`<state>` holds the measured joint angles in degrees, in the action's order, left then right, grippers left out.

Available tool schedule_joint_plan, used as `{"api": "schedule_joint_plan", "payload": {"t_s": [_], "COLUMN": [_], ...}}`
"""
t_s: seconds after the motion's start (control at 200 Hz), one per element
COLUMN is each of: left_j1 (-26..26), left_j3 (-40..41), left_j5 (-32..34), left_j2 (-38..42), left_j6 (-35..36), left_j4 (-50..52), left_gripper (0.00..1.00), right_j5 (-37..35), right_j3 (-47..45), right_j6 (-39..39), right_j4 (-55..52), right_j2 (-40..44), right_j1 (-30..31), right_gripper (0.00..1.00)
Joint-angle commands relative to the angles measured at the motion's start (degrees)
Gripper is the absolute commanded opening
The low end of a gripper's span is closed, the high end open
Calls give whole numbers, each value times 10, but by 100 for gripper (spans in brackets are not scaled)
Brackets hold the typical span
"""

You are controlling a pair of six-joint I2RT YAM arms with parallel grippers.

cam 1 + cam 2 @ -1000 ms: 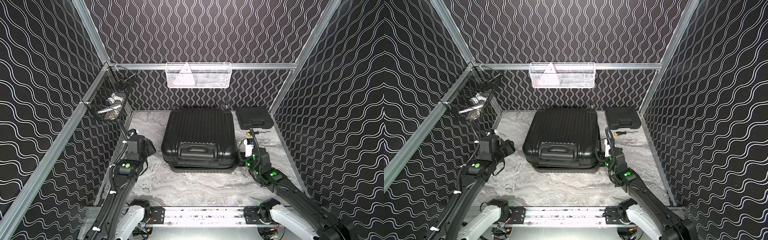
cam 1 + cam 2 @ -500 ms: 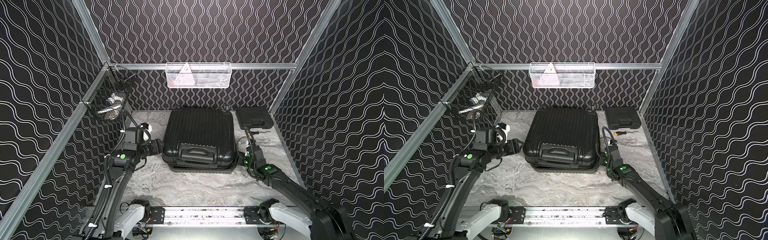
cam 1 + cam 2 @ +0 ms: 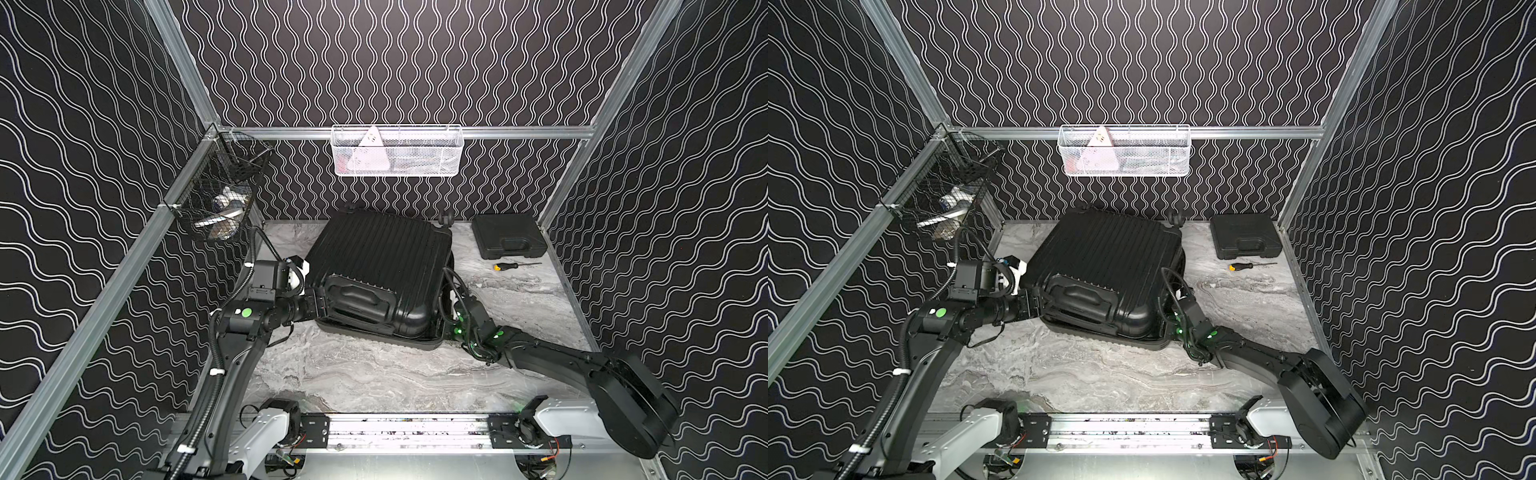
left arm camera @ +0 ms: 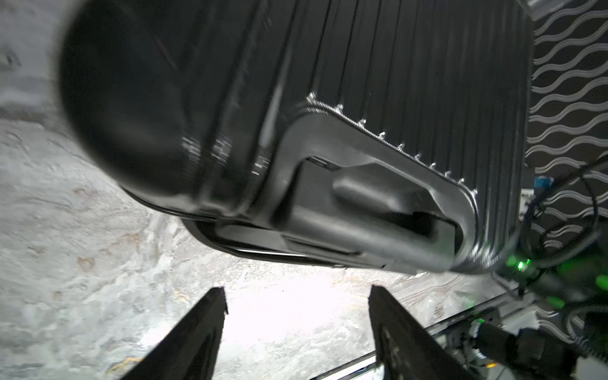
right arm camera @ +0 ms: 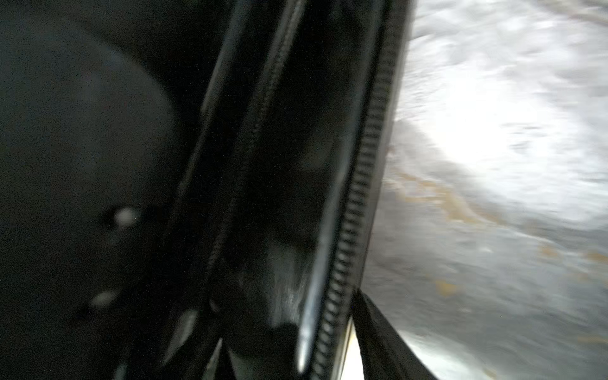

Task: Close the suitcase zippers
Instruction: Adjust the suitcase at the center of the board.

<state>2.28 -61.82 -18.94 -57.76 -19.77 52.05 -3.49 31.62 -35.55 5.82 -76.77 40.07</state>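
The black ribbed suitcase (image 3: 382, 257) (image 3: 1104, 253) lies flat and skewed on the marble table, its lid sitting off the lower shell along the near edge (image 4: 263, 251). My left gripper (image 4: 297, 289) is open and empty, low at the near left corner by the carry handle (image 4: 368, 197); in both top views it (image 3: 330, 309) (image 3: 1044, 307) is dark against the shell. My right gripper (image 3: 446, 316) (image 3: 1169, 316) is pressed to the near right corner. There the zipper track (image 5: 362, 164) runs past one visible finger (image 5: 378, 329); the jaws stand apart. No pull shows.
A small flat black tool case (image 3: 509, 235) lies at the back right, with a yellow-handled screwdriver (image 3: 509, 266) just in front of it. A white wire basket (image 3: 397, 151) hangs on the back wall and a black wire basket (image 3: 220, 199) on the left wall. The arm rail (image 3: 407, 428) runs along the front.
The suitcase has turned clockwise from square. My left gripper has swung in from the left to its near left corner. My right arm has dropped low against the near right corner.
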Motion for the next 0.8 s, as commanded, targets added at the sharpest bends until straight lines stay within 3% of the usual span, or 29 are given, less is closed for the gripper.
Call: {"api": "schedule_joint_plan", "payload": {"t_s": [0.0, 0.07, 0.285, 0.45, 0.796], "left_j1": [0, 2, 20, 79, 174], "left_j3": [3, 11, 36, 6, -20], "left_j5": [-52, -65, -1, 104, 198], "left_j2": [-29, -31, -13, -47, -108], "left_j6": [-64, -96, -188, -255, -365], "left_j4": [-39, -64, -110, -62, -27], "left_gripper": [70, 71, 73, 73, 72], "right_j5": [21, 11, -12, -51, -141], "right_j3": [8, 11, 13, 4, -9], "right_j6": [21, 24, 31, 36, 73], "right_j4": [39, 39, 28, 19, -40], "right_j2": [-11, -12, -2, 33, 117], "right_j1": [22, 33, 38, 38, 37], "right_gripper": [61, 61, 63, 65, 72]}}
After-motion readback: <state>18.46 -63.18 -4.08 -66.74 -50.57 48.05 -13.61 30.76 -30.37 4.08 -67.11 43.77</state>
